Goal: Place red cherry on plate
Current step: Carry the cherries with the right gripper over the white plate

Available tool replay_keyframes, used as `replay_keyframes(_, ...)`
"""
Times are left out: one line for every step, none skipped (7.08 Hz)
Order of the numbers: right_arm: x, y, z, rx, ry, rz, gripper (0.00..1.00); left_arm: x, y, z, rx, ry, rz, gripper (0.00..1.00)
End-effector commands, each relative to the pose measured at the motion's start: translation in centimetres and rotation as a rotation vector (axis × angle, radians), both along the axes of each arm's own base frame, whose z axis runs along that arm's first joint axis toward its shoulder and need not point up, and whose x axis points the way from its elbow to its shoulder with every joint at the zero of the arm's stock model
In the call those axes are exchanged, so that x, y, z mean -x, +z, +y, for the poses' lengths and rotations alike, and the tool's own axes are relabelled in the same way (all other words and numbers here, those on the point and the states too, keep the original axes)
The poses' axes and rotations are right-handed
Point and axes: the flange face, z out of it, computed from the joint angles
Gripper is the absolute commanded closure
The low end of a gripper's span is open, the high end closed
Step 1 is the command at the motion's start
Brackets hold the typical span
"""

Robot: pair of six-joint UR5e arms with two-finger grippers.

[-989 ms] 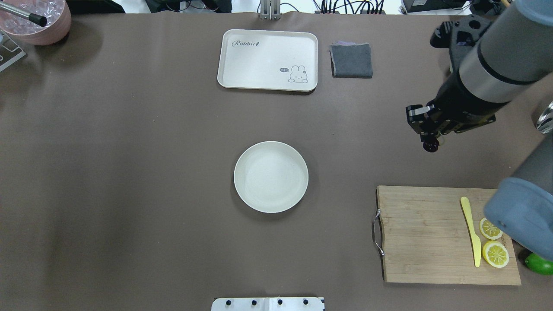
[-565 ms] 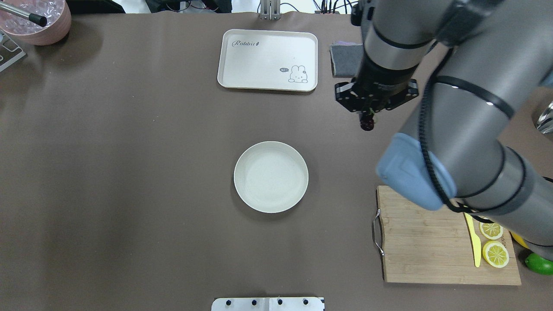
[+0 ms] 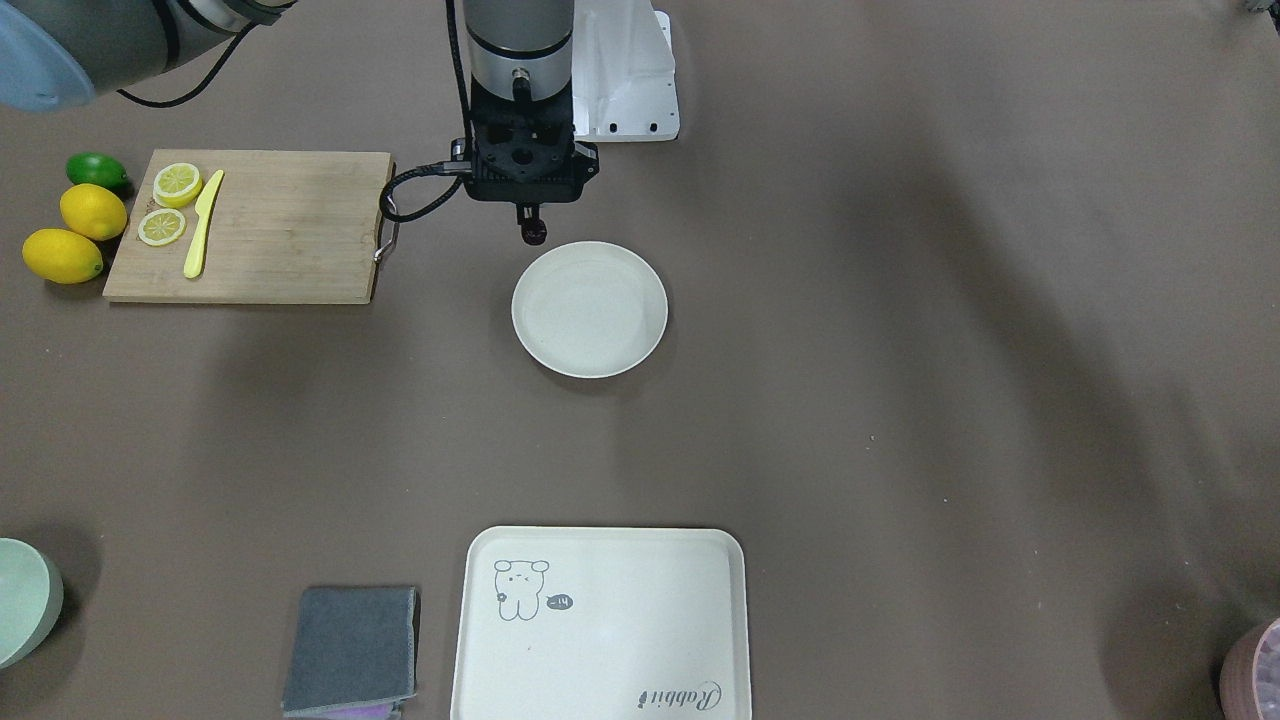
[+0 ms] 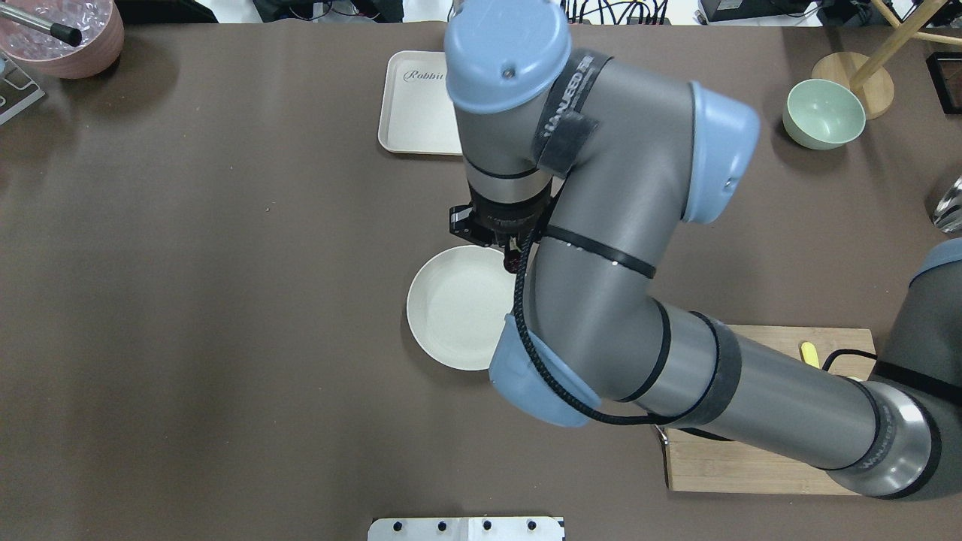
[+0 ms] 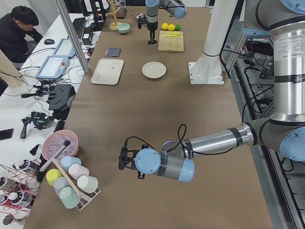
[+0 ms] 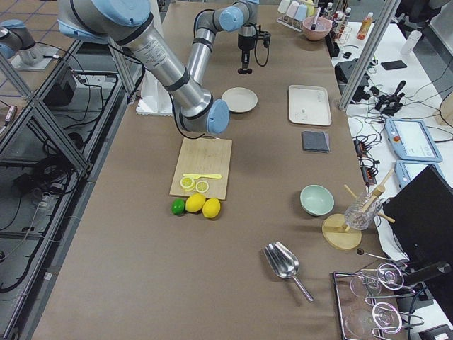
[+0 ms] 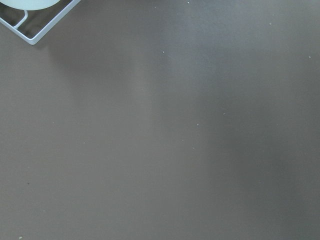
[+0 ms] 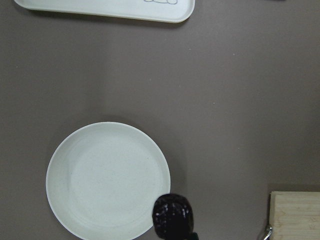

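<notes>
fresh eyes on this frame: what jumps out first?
First, the right gripper out over the middle of the scene, shut on the red cherry, which dangles high above the rim of the plate and is not yet on it. Next, the bright yellow off to the robot's right: lemon slices and a yellow knife lying on the cutting board.

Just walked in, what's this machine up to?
The robot's right arm holds a tiny dark red cherry in its jaws, hanging high above the rim of the empty white plate, not yet set down. The left arm sits far off, well above the brown table, taking no part.
</notes>
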Motion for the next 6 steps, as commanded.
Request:
replay_keyframes(4.5, 1.5, 0.8, -0.004, 0.005, 0.014, 1.00, 0.0, 0.5, 0.1, 0.011, -0.002, -0.009, 0.02)
replay_keyframes(5.9, 2.6, -0.2, -0.011, 0.011, 0.014, 1.00, 0.0, 0.6, 0.2, 0.016, -0.002, -0.008, 0.02)
replay_keyframes(7.4, 4.3, -1.1, -0.003, 0.020, 0.017, 1.00, 0.0, 0.9, 0.3, 0.025, -0.001, -0.008, 0.02)
replay_keyframes(8.7, 5.5, -1.6, 0.019, 0.064, -0.013, 1.00, 0.0, 0.8, 0.0, 0.027, 0.000, -0.006, 0.02)
replay_keyframes(10.1, 6.5, -1.6, 0.009, 0.076, -0.019, 1.00, 0.0, 0.4, -0.6, 0.027, 0.001, -0.008, 0.02)
replay_keyframes(10.9, 7.3, -1.3, 0.001, 0.080, -0.009, 1.00, -0.2, 0.2, -1.0, 0.028, 0.002, -0.007, 0.02)
